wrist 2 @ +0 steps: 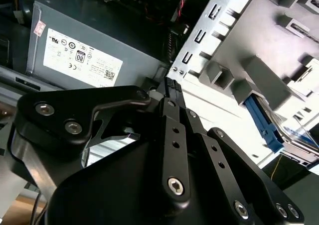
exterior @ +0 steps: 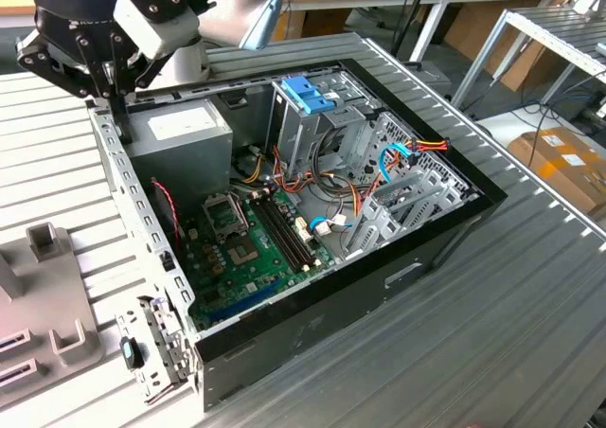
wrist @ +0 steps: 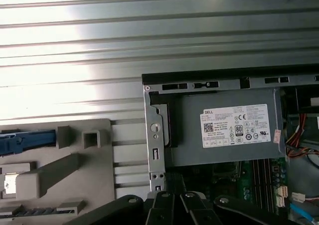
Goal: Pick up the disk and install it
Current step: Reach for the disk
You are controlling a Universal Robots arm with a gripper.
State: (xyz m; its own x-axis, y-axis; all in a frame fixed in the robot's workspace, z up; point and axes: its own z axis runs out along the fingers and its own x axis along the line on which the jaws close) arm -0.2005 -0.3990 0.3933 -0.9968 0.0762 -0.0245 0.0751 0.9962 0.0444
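Approach stage, I judge: my tool point(wrist 2: 172, 84), narrow and empty, hangs by the case point(exterior: 379, 276); the disk point(wrist 2: 263, 126) lies in its fixture point(wrist 2: 259, 70), needing a wider spread.

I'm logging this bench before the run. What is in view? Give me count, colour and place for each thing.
disk: one, silver with a blue frame, lying in the fixture, outside the case
fixture: one, grey, on the table at the exterior view's left
computer case: one, black, open, mid-table
power supply: one, grey with a white sticker, in the case corner
drive cage: one, metal with a blue top, inside the case
motherboard: one, green, on the case floor
table: one, ribbed silver metal
cardboard box: one, brown, beyond the table at the exterior view's right
gripper: one, black, above the case edge beside the power supply
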